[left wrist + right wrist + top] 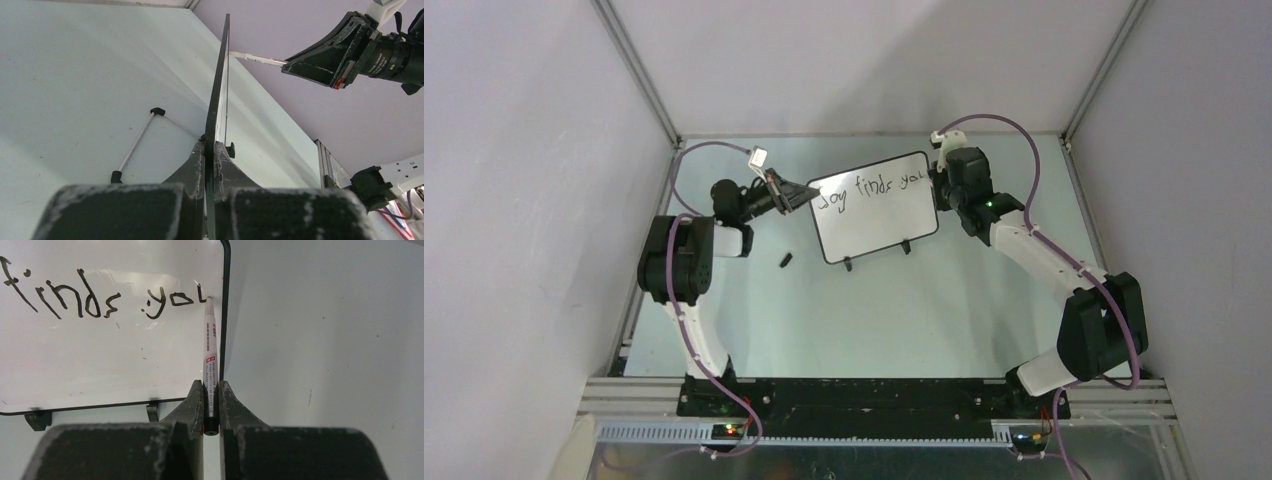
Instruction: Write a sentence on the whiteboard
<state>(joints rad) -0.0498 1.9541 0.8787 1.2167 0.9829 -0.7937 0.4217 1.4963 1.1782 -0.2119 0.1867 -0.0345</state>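
**Finishing the Line at the Board's Right Edge**

The left gripper [210, 150] was clamped on the left edge of the whiteboard [876, 228], which stood upright mid-table. The right gripper [211, 390] was clenched on the marker pen [209, 347], its tip at the board after "yo". The sentence [869, 187] ran almost to the frame, so light pressure and short strokes were advisable. The right wrist view cut off "Joy"; a small dark object [786, 260] on the table was unidentifiable

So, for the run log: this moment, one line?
left gripper: shut on black-framed white whiteboard | right gripper: shut on white marker pen | black handwritten sentence: mid-word
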